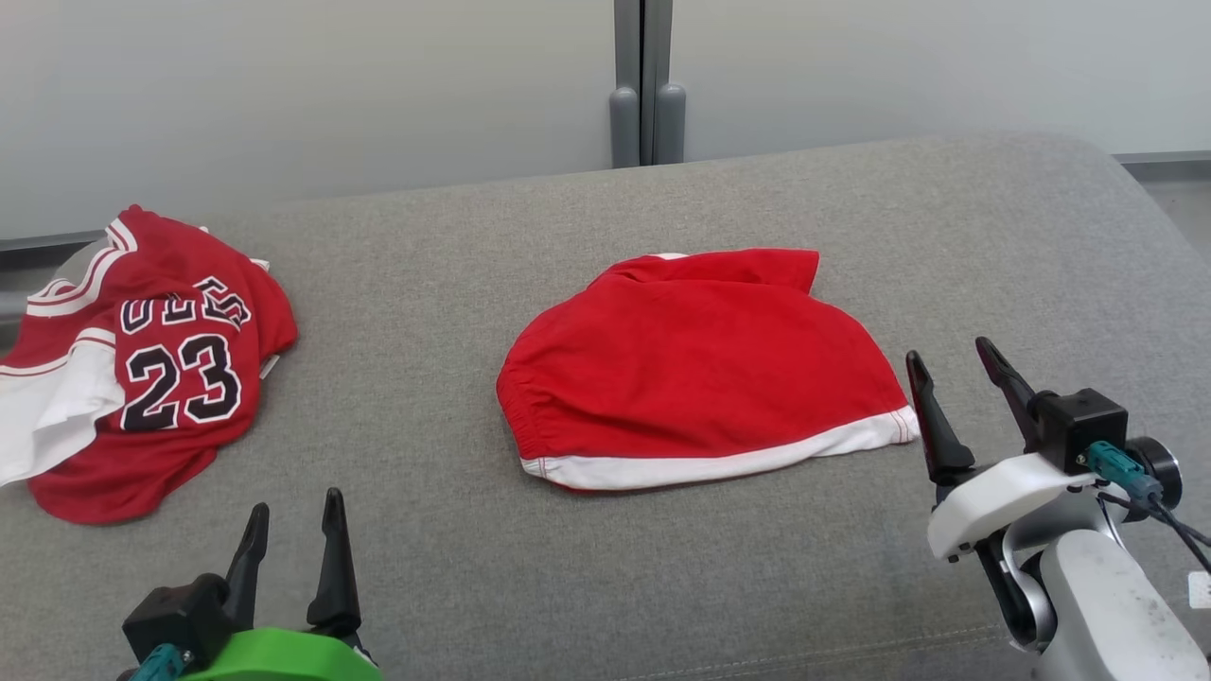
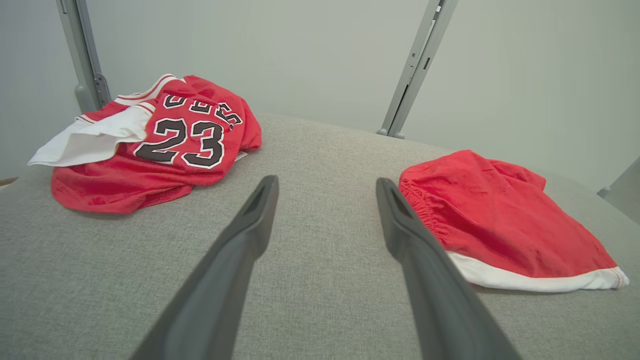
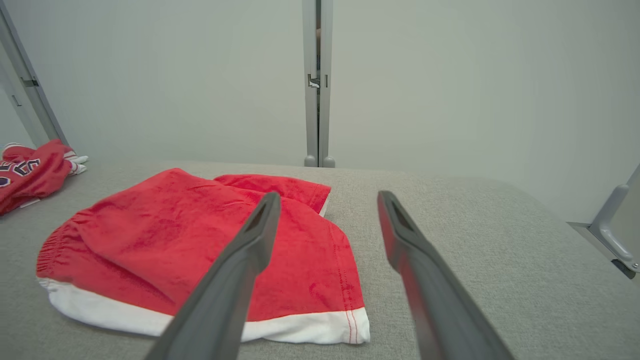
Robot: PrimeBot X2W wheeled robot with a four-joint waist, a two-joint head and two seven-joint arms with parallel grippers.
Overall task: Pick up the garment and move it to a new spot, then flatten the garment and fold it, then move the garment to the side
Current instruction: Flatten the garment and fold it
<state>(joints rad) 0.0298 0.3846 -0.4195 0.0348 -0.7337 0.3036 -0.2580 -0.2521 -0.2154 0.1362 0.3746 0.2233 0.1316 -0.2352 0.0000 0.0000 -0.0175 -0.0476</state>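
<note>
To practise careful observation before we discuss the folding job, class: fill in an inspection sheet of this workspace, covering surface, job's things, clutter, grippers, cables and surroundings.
Surface: grey fabric pad, bare between the clothes.
Job's things: red shorts with white hem, folded, lying mid-pad.
Clutter: crumpled red jersey numbered 23, at the left edge.
Grippers: left gripper open over bare pad; right gripper open beside the shorts' hem; both hold nothing.
Cables: dark cable with teal plug at the right wrist.
Surroundings: pale wall, grey post behind.
</note>
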